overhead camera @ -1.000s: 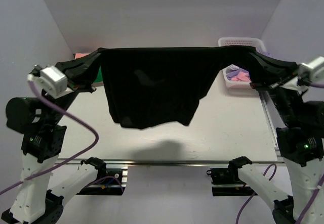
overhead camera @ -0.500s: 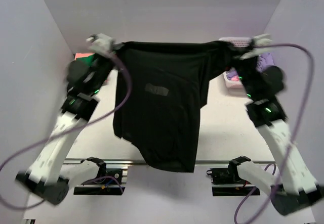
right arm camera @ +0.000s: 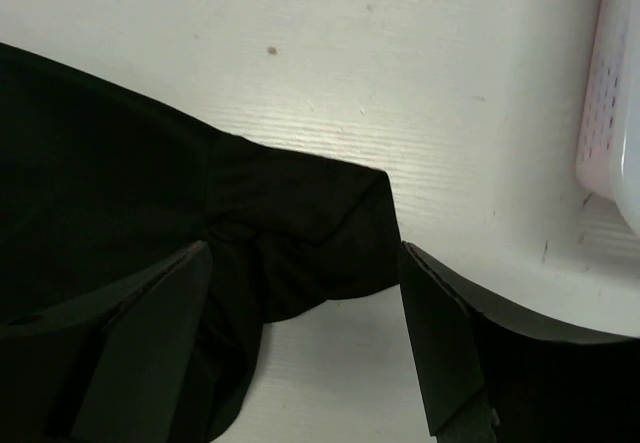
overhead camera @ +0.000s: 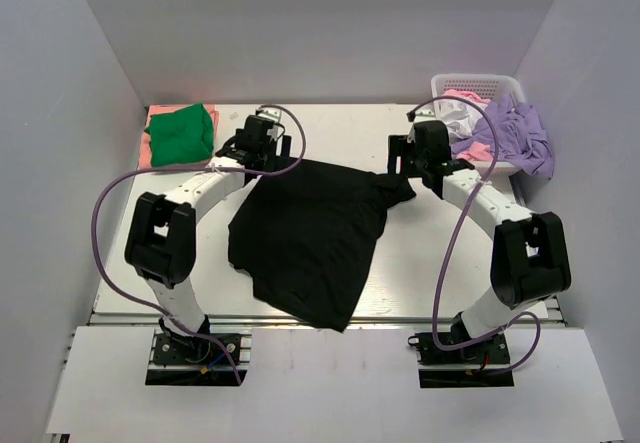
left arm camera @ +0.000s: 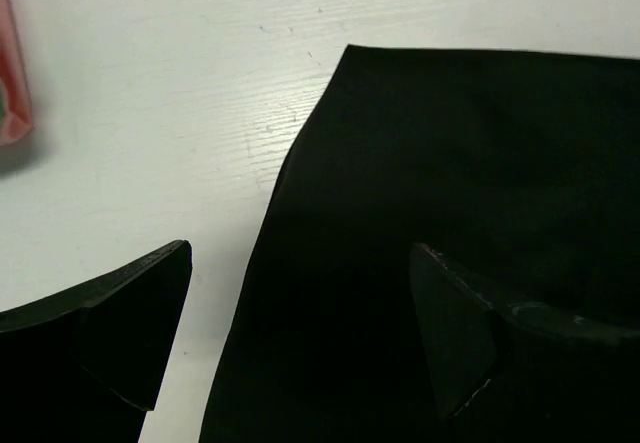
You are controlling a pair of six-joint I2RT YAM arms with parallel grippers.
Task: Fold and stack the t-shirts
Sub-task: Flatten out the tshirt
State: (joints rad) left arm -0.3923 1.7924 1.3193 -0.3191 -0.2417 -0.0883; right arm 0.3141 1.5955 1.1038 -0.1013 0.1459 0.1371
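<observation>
A black t-shirt (overhead camera: pixel 310 238) lies spread on the white table (overhead camera: pixel 450 253), its hem reaching the near edge. My left gripper (overhead camera: pixel 268 159) stands open over the shirt's far left corner. In the left wrist view its fingers (left arm camera: pixel 135 328) straddle the cloth's straight edge (left arm camera: pixel 300 193) without pinching it. My right gripper (overhead camera: pixel 403 171) is open at the far right corner, and in the right wrist view (right arm camera: pixel 300 338) a bunched black sleeve (right arm camera: pixel 300 223) lies loose between its fingers (right arm camera: pixel 445 348).
A folded green t-shirt (overhead camera: pixel 182 131) rests on a salmon-pink one (overhead camera: pixel 148 149) at the far left. A white lattice basket (overhead camera: pixel 470 85) at the far right holds a lavender t-shirt (overhead camera: pixel 515 128) and pale cloth (overhead camera: pixel 458 113). The basket wall (right arm camera: pixel 615 113) is close to my right fingers.
The black t-shirt hung stretched in the air between both shut grippers. Both arms swung down to the far side of the table, laid it flat and opened.
</observation>
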